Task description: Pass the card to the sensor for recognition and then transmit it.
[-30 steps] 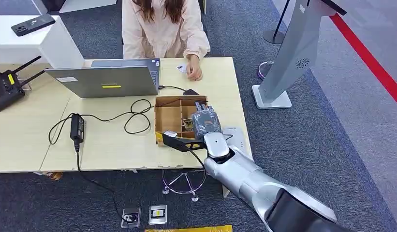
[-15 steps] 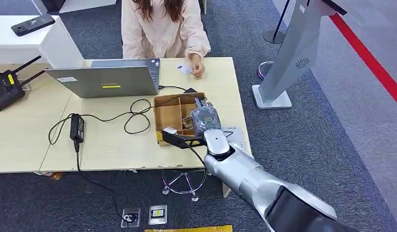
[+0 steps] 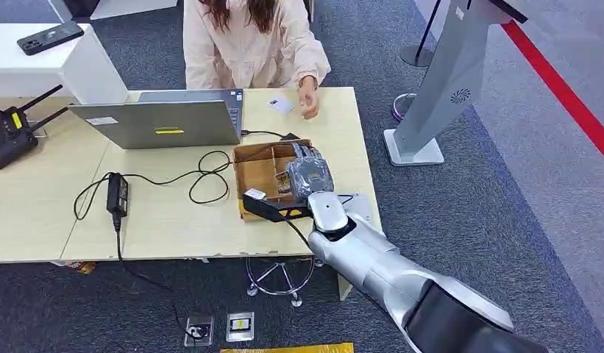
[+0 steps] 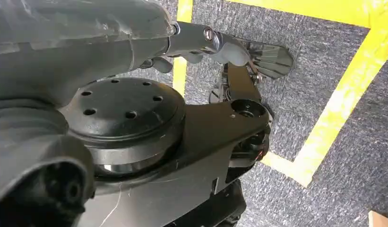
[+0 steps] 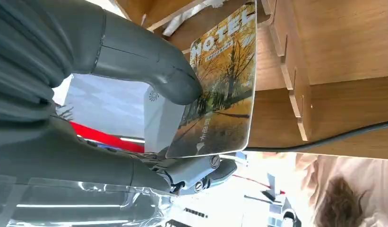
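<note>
A pale wooden table [image 3: 173,220] stands on dark grey carpet [image 3: 468,213] crossed by a red stripe [image 3: 563,95].

The card [image 5: 220,85] is glossy, smooth plastic with a printed photo of yellow trees. The thumb [image 5: 149,66] pressed on it is matt grey, rubbery-looking; the right hand [image 3: 310,176] wears a ribbed grey cover. The arm [image 3: 372,268] behind it is smooth silver — satin, metal-like. The box [image 3: 258,176] is raw brown board, its cut dividers dull and fibrous at the edges. The table [image 3: 56,213] is pale wood-look laminate, smooth and matt. The laptop [image 3: 159,121] has a brushed silver lid. The carpet [image 3: 468,220] is rough dark-grey pile. The person's blouse [image 3: 247,51] is soft, pale cloth — matt. The left hand [image 4: 225,45] shows bare metal parts.
</note>
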